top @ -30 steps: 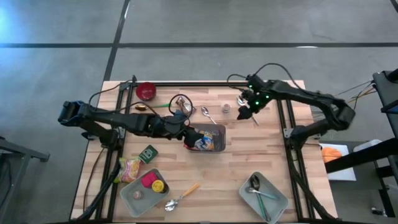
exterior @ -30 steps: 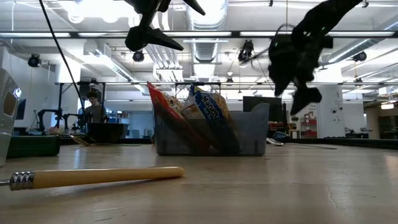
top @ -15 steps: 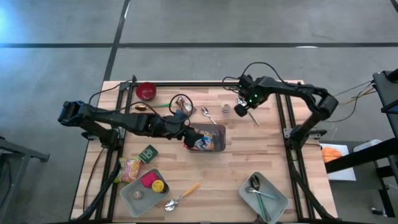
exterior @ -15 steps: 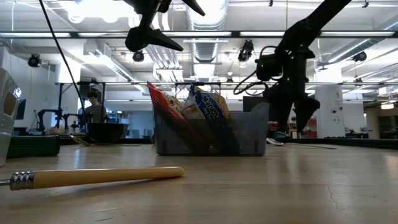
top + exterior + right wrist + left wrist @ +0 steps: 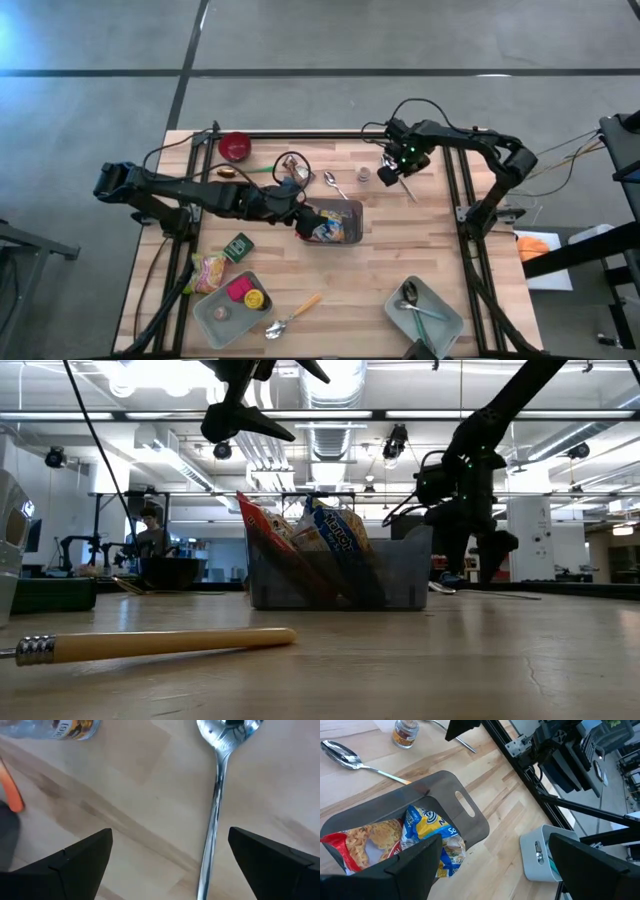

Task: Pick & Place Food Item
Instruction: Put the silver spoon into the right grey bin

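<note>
Two trays are seen at the near edge of the tabletop [image 5: 400,250] in the high view: the left tray [image 5: 233,308] holds a pink piece and a yellow piece, and the right tray [image 5: 424,312] holds a spoon. Between them a wooden-handled utensil [image 5: 294,315] is laid on the wood, and it is shown lying across the foreground of the low view. Just beyond the left tray, a noodle packet [image 5: 209,270] and a small green box [image 5: 238,247] are placed near each other. At mid-table, a dark bin [image 5: 335,222] is found with snack bags [image 5: 432,832] standing in it, a red one and a blue-and-yellow one. The left claw [image 5: 303,212] is held above the bin's left end with its fingers spread wide and nothing gripped. Farther back, a spoon [image 5: 334,184] and a small jar [image 5: 365,175] are set on the boards. The right claw [image 5: 390,176] is pointed steeply down just right of the jar, fingers released and empty, over another spoon [image 5: 216,800]. At the far left corner a red bowl [image 5: 235,146] is placed.
</note>
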